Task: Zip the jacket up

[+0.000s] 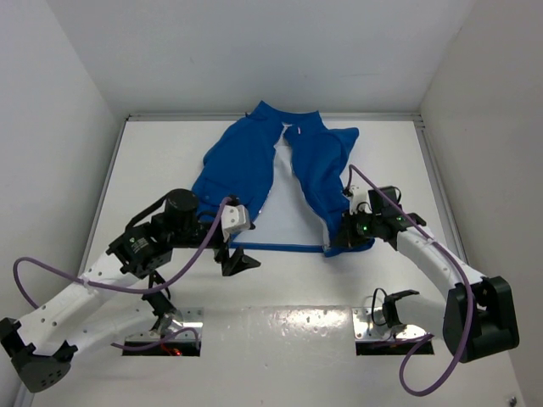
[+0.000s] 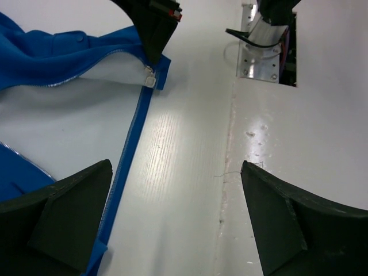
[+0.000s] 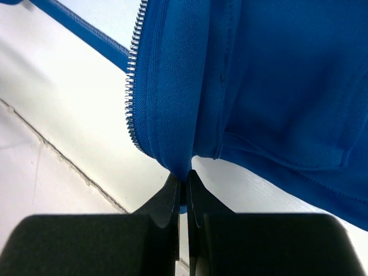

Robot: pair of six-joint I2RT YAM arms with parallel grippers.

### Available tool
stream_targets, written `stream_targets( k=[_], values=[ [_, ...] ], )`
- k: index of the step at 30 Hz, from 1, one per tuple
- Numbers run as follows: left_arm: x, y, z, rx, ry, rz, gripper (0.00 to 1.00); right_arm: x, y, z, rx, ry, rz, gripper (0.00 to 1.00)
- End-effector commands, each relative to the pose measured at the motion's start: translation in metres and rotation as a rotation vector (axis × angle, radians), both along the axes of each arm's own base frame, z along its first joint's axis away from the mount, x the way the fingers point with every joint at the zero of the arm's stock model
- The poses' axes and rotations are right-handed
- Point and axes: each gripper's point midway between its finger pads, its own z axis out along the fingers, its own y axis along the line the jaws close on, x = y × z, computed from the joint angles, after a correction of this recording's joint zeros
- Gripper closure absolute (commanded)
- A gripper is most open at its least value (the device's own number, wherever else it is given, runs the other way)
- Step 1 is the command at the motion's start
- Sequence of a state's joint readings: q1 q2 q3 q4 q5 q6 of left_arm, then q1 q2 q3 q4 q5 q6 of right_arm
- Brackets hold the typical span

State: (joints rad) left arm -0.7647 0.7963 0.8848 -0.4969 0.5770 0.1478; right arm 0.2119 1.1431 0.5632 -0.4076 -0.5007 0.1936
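The royal-blue jacket [image 1: 310,165] lies flat on the white table with its collar far from me and its front open. Its hem band [image 1: 280,248] runs across the near side. My right gripper [image 1: 337,240] is shut on the bottom corner of the jacket's right front panel. In the right wrist view the jaws [image 3: 185,181] pinch a fold of blue fabric [image 3: 172,115] beside the silver zipper teeth [image 3: 132,86]. My left gripper [image 1: 240,261] is open and empty just in front of the hem's left end. In the left wrist view [image 2: 175,172] its jaws stand wide apart, the left finger over the hem band [image 2: 129,144]. The pale zipper slider [image 2: 150,77] sits at the right gripper's tip [image 2: 152,26].
White walls enclose the table on the left, right and back. Two metal mounting plates [image 1: 377,322] [image 1: 182,320] sit at the near edge by the arm bases. Purple cables [image 1: 204,246] loop along both arms.
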Motion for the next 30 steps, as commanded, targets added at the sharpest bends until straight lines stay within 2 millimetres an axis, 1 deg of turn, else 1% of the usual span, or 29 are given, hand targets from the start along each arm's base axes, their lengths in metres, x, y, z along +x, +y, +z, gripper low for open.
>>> stream_targets(
  k=[1, 4, 6, 8, 9, 11, 12, 13, 14, 15, 16, 17, 19, 21, 22, 23, 24, 26, 27, 28, 30],
  values=[
    [-0.012, -0.005, 0.043, -0.116, -0.035, -0.044, 0.00, -0.005, -0.002, 0.003, -0.014, -0.001, 0.029, 1.00],
    [-0.015, -0.003, 0.054, -0.134, -0.043, -0.042, 0.00, -0.003, -0.002, 0.006, -0.017, -0.028, 0.027, 1.00],
    [-0.015, -0.003, 0.054, -0.136, -0.031, -0.039, 0.00, -0.003, -0.004, 0.004, -0.021, -0.036, 0.018, 1.00],
    [-0.007, -0.005, 0.047, -0.116, 0.000, 0.000, 0.00, -0.002, -0.004, 0.003, -0.027, -0.045, 0.023, 1.00],
    [0.003, -0.002, 0.040, -0.080, 0.020, 0.065, 0.00, -0.002, -0.005, 0.001, -0.030, -0.032, 0.015, 1.00],
    [0.012, 0.000, 0.016, 0.031, 0.076, 0.118, 0.00, -0.001, -0.006, 0.000, -0.040, -0.038, 0.023, 1.00],
    [0.028, -0.001, -0.012, 0.147, 0.139, 0.178, 0.05, -0.003, -0.005, 0.000, -0.037, -0.032, 0.023, 1.00],
    [0.029, 0.005, -0.028, 0.237, 0.194, 0.205, 0.24, -0.002, -0.006, 0.000, -0.039, -0.035, 0.024, 1.00],
    [0.032, 0.007, -0.045, 0.306, 0.224, 0.226, 0.33, -0.002, -0.006, 0.001, -0.041, -0.037, 0.025, 1.00],
    [0.042, 0.015, -0.063, 0.384, 0.247, 0.304, 0.43, -0.002, -0.006, 0.000, -0.042, -0.032, 0.020, 1.00],
    [0.043, 0.018, -0.087, 0.471, 0.310, 0.326, 0.47, -0.003, -0.006, 0.000, -0.042, -0.031, 0.024, 1.00],
    [0.045, 0.021, -0.098, 0.506, 0.331, 0.346, 0.45, -0.003, -0.006, 0.000, -0.040, -0.035, 0.023, 1.00],
    [0.050, 0.025, -0.112, 0.538, 0.347, 0.397, 0.41, -0.001, -0.006, 0.001, -0.039, -0.037, 0.020, 1.00],
    [0.061, 0.029, -0.119, 0.566, 0.344, 0.478, 0.39, -0.001, -0.005, 0.001, -0.038, -0.038, 0.022, 1.00],
    [0.071, 0.039, -0.125, 0.609, 0.310, 0.540, 0.39, -0.001, -0.006, -0.001, -0.042, -0.031, 0.021, 1.00],
    [0.077, 0.044, -0.129, 0.638, 0.294, 0.573, 0.39, 0.000, -0.005, 0.002, -0.037, -0.042, 0.023, 1.00],
    [0.087, 0.054, -0.137, 0.695, 0.260, 0.635, 0.40, 0.000, -0.006, 0.002, -0.037, -0.042, 0.020, 1.00],
    [0.097, 0.068, -0.144, 0.752, 0.261, 0.695, 0.45, 0.001, -0.005, 0.002, -0.039, -0.045, 0.023, 1.00],
    [0.098, 0.071, -0.153, 0.794, 0.261, 0.692, 0.47, 0.001, -0.005, 0.002, -0.038, -0.044, 0.021, 1.00],
    [0.102, 0.076, -0.154, 0.811, 0.269, 0.710, 0.48, 0.001, -0.005, 0.001, -0.039, -0.041, 0.022, 1.00],
    [0.103, 0.078, -0.161, 0.841, 0.272, 0.716, 0.48, 0.002, -0.005, 0.001, -0.039, -0.038, 0.023, 1.00]
  ],
)
